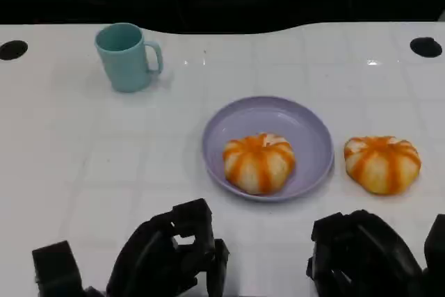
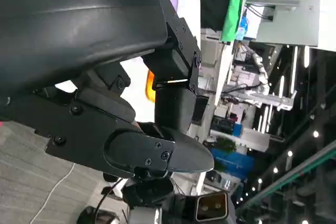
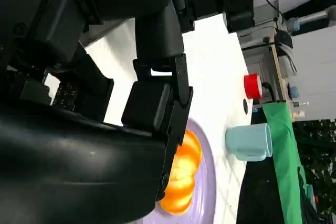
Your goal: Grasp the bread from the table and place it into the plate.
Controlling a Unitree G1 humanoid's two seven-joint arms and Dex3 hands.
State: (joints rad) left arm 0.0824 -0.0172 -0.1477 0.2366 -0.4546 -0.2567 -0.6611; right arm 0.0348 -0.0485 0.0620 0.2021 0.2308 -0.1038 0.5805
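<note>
Resting both hands at the near desk edge, fingers curled, holding nothing: left hand (image 1: pixel 170 255), right hand (image 1: pixel 361 255). One bread (image 1: pixel 259 163) lies in the plate (image 1: pixel 309 126); second bread (image 1: pixel 382 163) remains on the desk (image 1: pixel 83 172), right of it.

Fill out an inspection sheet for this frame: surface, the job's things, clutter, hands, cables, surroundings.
Surface: white table with a faint grid pattern and dark round holes at both far corners.
Job's things: purple plate at centre holds one orange-striped bread; second bread lies on the table just right of the plate, apart from it.
Clutter: teal mug upright at far left, handle to the right; small red cap near the far edge in the right wrist view.
Hands: left hand and right hand sit low at the near edge, both holding nothing.
Cables: nothing seen on the table.
Surroundings: dark beyond the far edge; shelving and green cloth in wrist views.
</note>
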